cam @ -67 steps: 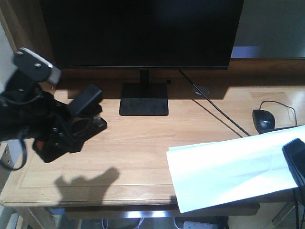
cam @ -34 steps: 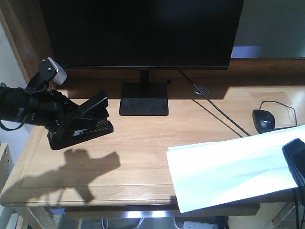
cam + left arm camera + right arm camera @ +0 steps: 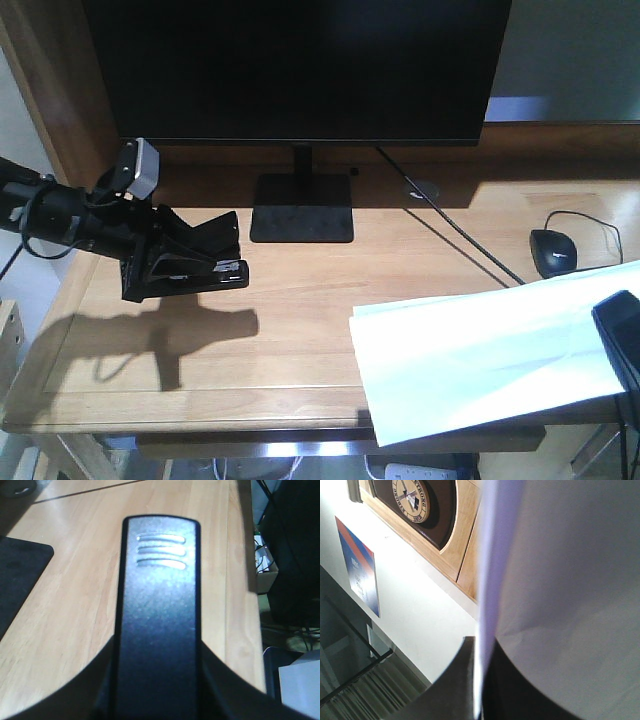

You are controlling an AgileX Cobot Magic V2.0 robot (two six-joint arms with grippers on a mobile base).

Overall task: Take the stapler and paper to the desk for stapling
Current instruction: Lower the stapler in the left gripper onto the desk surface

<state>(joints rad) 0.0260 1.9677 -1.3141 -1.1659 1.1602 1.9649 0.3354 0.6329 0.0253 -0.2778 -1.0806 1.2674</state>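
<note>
The left end effector (image 3: 160, 264) reaches in from the left and is clamped on the rear of the stapler (image 3: 205, 262). The stapler's long axis runs roughly left to right. Its front end points right, toward the paper (image 3: 480, 350), and its mouth gapes, with the top arm tilted up above the base. It hangs over the left part of the worktop (image 3: 300, 310), just left of the monitor's stand (image 3: 301, 207). Its shadow falls separately on the wood nearer the front edge. In the left wrist view the stapler's top (image 3: 157, 605) runs straight away from the camera. Three ridges mark its far end, and a dark finger (image 3: 100, 685) sits at each side.

The paper lies across the right front of the worktop, its long axis left to right and rising slightly toward the right. Its near left corner hangs past the front edge. The right end effector (image 3: 622, 338), at the right border of the view, is closed on the paper's right end. The right wrist view shows the sheet (image 3: 570, 580) nearly edge-on, running out from between the dark fingers (image 3: 460, 680). A mouse (image 3: 553, 252) sits just beyond the paper's far edge.
</note>
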